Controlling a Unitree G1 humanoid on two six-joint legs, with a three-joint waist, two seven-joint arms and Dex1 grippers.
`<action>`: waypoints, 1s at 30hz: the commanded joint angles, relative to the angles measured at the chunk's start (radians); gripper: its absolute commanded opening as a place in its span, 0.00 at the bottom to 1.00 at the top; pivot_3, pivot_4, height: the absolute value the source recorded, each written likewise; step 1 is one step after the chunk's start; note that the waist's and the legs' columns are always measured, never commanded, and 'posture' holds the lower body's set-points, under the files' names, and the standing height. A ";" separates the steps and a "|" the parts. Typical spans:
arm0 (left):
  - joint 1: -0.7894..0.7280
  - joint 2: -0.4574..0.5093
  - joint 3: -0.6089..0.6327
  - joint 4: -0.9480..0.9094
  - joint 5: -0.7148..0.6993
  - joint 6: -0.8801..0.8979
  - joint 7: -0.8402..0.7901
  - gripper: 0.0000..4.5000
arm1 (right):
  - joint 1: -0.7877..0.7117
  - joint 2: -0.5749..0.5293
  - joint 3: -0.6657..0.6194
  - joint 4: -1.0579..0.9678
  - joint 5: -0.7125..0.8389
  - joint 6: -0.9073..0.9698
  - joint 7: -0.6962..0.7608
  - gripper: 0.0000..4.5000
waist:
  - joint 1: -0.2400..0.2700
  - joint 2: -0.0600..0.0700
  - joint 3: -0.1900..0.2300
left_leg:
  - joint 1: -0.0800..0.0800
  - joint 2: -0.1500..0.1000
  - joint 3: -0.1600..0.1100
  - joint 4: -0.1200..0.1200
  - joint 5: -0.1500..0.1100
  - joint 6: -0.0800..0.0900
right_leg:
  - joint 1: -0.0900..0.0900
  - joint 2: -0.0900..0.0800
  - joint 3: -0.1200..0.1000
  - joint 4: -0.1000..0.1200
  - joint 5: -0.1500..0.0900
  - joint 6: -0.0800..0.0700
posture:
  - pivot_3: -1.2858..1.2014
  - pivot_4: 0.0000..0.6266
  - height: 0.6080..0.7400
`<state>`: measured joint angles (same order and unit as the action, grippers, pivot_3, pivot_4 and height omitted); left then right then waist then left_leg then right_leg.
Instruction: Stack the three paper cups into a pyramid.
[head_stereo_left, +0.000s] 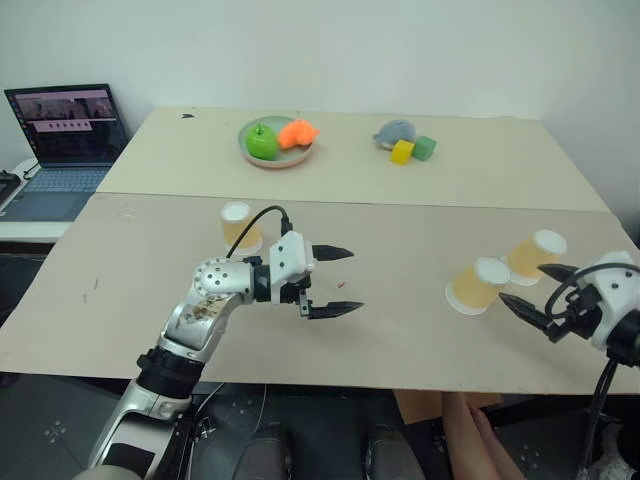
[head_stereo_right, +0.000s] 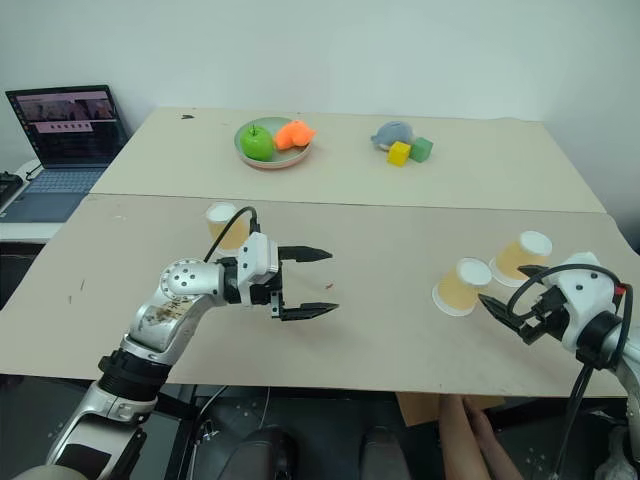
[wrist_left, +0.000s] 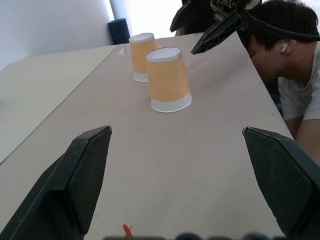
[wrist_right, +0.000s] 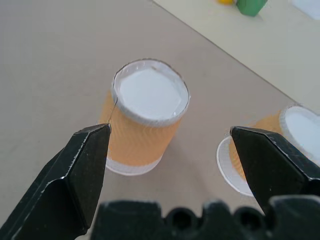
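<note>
Right wrist view, cup (wrist_right: 145, 120) between open jaws

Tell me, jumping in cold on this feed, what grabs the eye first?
Two upside-down paper cups stand side by side near the table's right edge, with the open right gripper just short of them. The open left gripper hovers over the middle of the near table, pointing right, and a third cup stands behind its arm. Nothing is stacked yet.
</note>
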<state>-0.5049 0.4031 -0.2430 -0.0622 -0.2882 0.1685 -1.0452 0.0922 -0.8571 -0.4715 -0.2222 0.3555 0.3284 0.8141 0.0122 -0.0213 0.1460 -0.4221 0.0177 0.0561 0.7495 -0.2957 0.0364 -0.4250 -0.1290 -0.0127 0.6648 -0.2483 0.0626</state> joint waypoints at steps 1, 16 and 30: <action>-0.001 -0.028 -0.001 -0.012 0.021 -0.022 0.044 1.00 | -0.026 -0.004 0.013 0.000 -0.008 -0.026 0.001 0.99 | 0.003 0.000 0.000 | 0.000 0.000 0.000 0.000 0.000 0.000 | 0.000 0.000 0.000 0.000 0.000 0.000 | 0.52 0.24 0.53; 0.013 -0.038 0.053 -0.048 -0.041 0.023 0.072 1.00 | -0.071 0.035 0.071 0.096 -0.005 -0.063 0.012 0.99 | 0.000 0.000 0.000 | 0.000 0.000 -0.001 0.000 0.000 0.000 | 0.000 0.000 0.000 0.000 0.000 0.000 | 0.52 0.24 0.53; 0.017 0.022 0.061 -0.046 -0.012 -0.012 0.068 1.00 | -0.213 0.109 0.172 0.297 -0.024 -0.148 0.025 0.99 | 0.000 0.000 0.001 | 0.000 0.000 -0.001 0.000 0.000 0.000 | 0.000 0.000 0.000 0.000 0.001 0.000 | 0.52 0.24 0.53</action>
<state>-0.4876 0.4192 -0.2008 -0.0824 -0.3098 0.1792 -0.9875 -0.1060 -0.7489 -0.2876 0.0675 0.3277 0.2144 0.8343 0.0124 -0.0209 0.1473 -0.4220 0.0174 0.0554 0.7495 -0.2954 0.0366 -0.4248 -0.1290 -0.0132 0.6647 -0.2475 0.0627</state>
